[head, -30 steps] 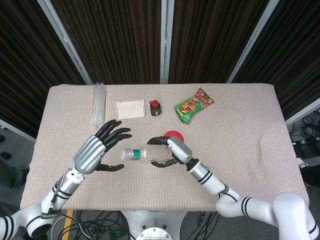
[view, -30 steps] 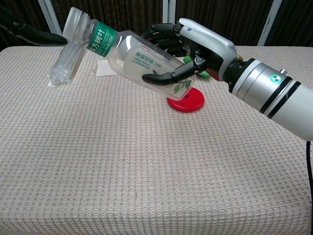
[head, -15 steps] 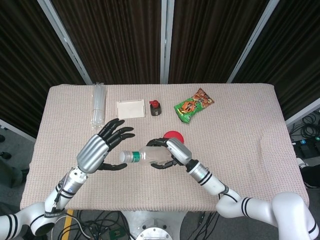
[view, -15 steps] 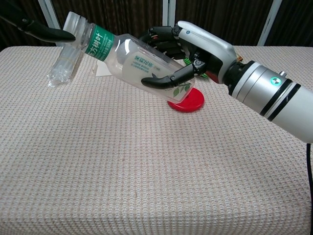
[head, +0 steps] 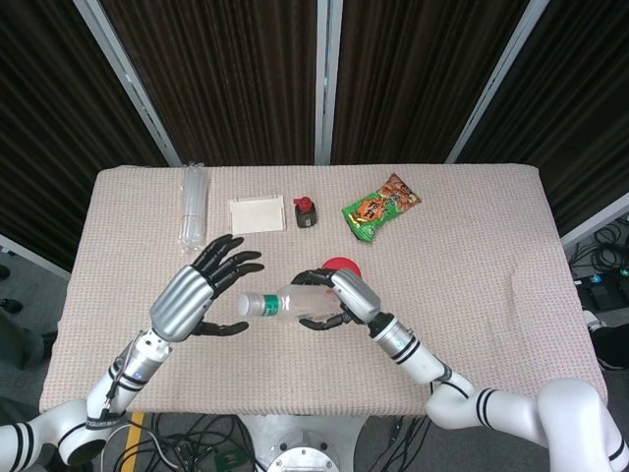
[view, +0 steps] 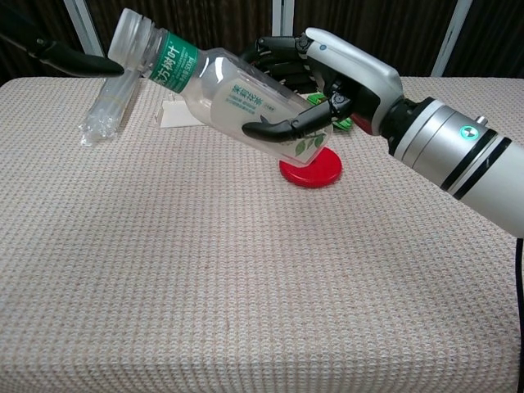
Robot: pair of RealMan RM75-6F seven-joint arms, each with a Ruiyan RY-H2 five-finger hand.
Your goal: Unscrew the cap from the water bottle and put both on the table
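A clear water bottle (head: pixel 287 304) (view: pixel 233 94) with a green label lies tilted in the air, its pale cap (head: pixel 245 304) (view: pixel 129 31) pointing left and up. My right hand (head: pixel 342 299) (view: pixel 331 85) grips the bottle's lower body, fingers wrapped around it. My left hand (head: pixel 203 289) hovers just left of the cap with its fingers spread and nothing in it. In the chest view only a dark fingertip (view: pixel 61 56) of that hand shows, close beside the cap. The cap sits on the bottle neck.
A red disc (head: pixel 341 265) (view: pixel 311 170) lies on the table right under the bottle. At the back lie a clear plastic sleeve (head: pixel 194 202) (view: pixel 108 106), a white pad (head: pixel 257 214), a small black and red item (head: pixel 305 211) and a green snack bag (head: pixel 380 206).
The bottle dipped a little half a second ago and its cap end has lifted again. The left hand's fingertip reached toward the cap, then drew slightly back.
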